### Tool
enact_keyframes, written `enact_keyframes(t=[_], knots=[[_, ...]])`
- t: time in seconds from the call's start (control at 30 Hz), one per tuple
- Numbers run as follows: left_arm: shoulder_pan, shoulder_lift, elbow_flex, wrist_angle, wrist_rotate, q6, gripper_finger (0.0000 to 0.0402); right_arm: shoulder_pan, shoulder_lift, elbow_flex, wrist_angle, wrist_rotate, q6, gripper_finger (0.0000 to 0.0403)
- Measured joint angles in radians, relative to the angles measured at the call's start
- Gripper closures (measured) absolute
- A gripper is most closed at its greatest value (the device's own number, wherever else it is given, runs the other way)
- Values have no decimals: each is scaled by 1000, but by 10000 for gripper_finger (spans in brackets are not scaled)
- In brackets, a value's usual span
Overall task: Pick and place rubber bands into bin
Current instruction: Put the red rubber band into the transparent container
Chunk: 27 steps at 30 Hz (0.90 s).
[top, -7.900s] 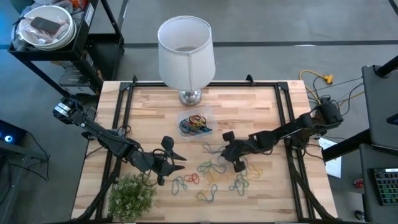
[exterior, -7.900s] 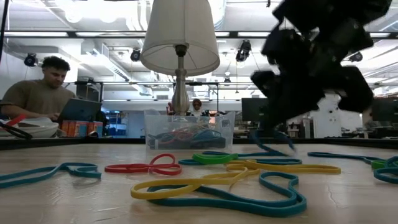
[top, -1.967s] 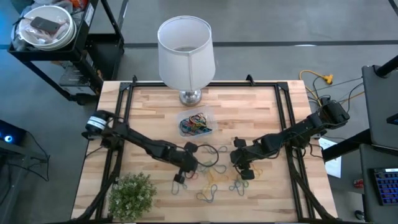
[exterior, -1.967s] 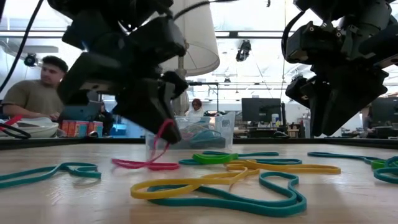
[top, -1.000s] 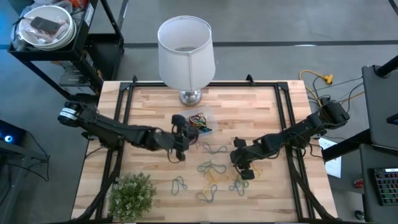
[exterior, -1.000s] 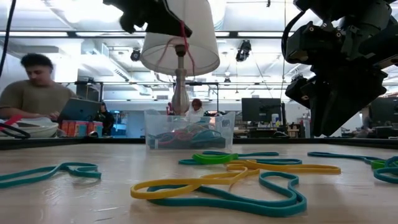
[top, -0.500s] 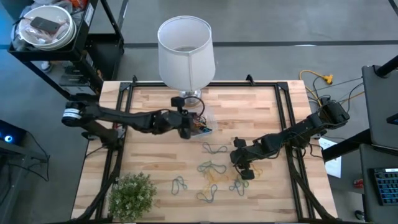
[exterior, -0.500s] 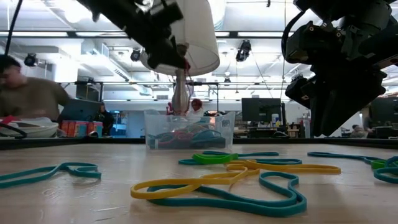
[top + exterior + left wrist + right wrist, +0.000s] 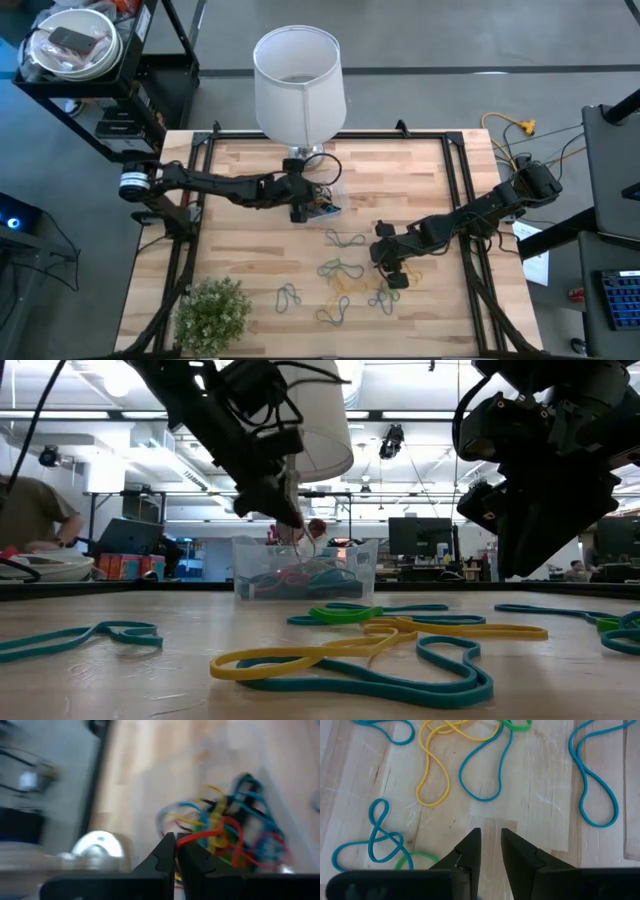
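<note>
The bin [image 9: 322, 200], a small see-through tub holding several coloured rubber bands [image 9: 227, 832], stands near the lamp's foot. My left gripper [image 9: 301, 208] hangs over the bin's left part, shut on a red rubber band [image 9: 298, 541]. More rubber bands [image 9: 345, 272] in teal, yellow and green lie loose on the wood nearer the front. My right gripper [image 9: 491, 838] hovers over these loose bands [image 9: 436, 767], its fingers a small gap apart with nothing between them. My left gripper pinches one strand of the red rubber band [image 9: 186, 839] between its two fingertips. The fingers slant down from the table's left side. The band hangs slack below them over the bin [image 9: 305, 568]; whether its lower end touches the bands inside I cannot tell.
A lamp with a white shade [image 9: 298, 80] stands at the table's far edge, right behind the bin. A small green plant [image 9: 212, 314] sits at the near left corner. Black frame rails [image 9: 196, 190] run along the table's left and right sides.
My left gripper, now shut on the red band, has swung from the table's middle toward the far edge and come down over the bin. The band has been carried along and now dangles at the bin's rim.
</note>
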Motion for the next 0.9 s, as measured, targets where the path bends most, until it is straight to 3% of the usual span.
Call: enact_keyframes(t=[0.5, 0.9], knots=[[24, -1, 0, -26, 32, -31, 398, 0, 0, -2, 3, 0, -1, 335], [24, -2, 0, -26, 25, -31, 292, 0, 0, -3, 3, 0, -1, 335]])
